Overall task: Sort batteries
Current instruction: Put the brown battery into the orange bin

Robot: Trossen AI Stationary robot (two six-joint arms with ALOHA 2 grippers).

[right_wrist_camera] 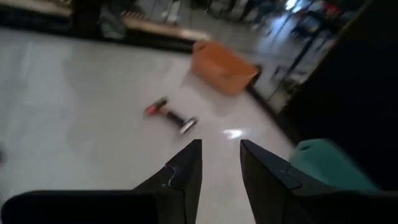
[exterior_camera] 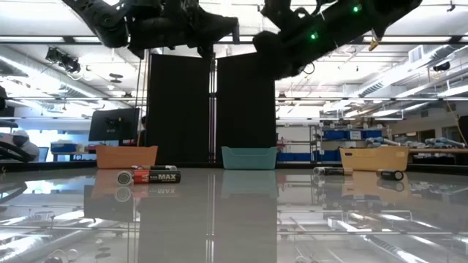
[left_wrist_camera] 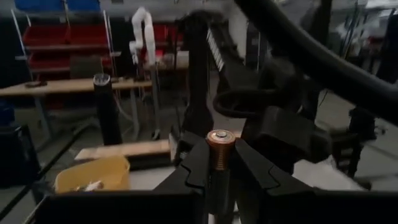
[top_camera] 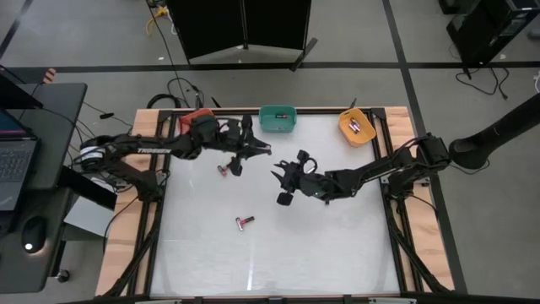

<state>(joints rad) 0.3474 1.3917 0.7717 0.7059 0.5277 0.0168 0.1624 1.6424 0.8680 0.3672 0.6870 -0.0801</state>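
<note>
My left gripper (top_camera: pixel 260 151) hangs above the table's far middle, shut on a battery (left_wrist_camera: pixel 220 149) with a copper-coloured end. My right gripper (top_camera: pixel 279 186) stands just right of it, above the table's middle. It is open, and its own view shows my right gripper (right_wrist_camera: pixel 219 158) with nothing between the fingers. A red-ended battery (top_camera: pixel 224 169) lies on the table below my left arm; the right wrist view also shows this red-ended battery (right_wrist_camera: pixel 169 116). Two more batteries lie nearer the front. The low view shows a battery (exterior_camera: pixel 150 176) marked MAX lying on the table. My left gripper pinches the battery between its two fingers (left_wrist_camera: pixel 193 168). The copper-coloured end (left_wrist_camera: pixel 220 142) with its metal cap sticks out past the fingertips. The fingers reach level toward the table's right side. The battery is lifted clear of the table.
Along the far edge stand an orange bin (top_camera: pixel 197 113), partly behind my left arm, a teal bin (top_camera: pixel 277 119), and a yellow bin (top_camera: pixel 356 127) with batteries in it. The two grippers are close together. The table's near half holds only two batteries.
</note>
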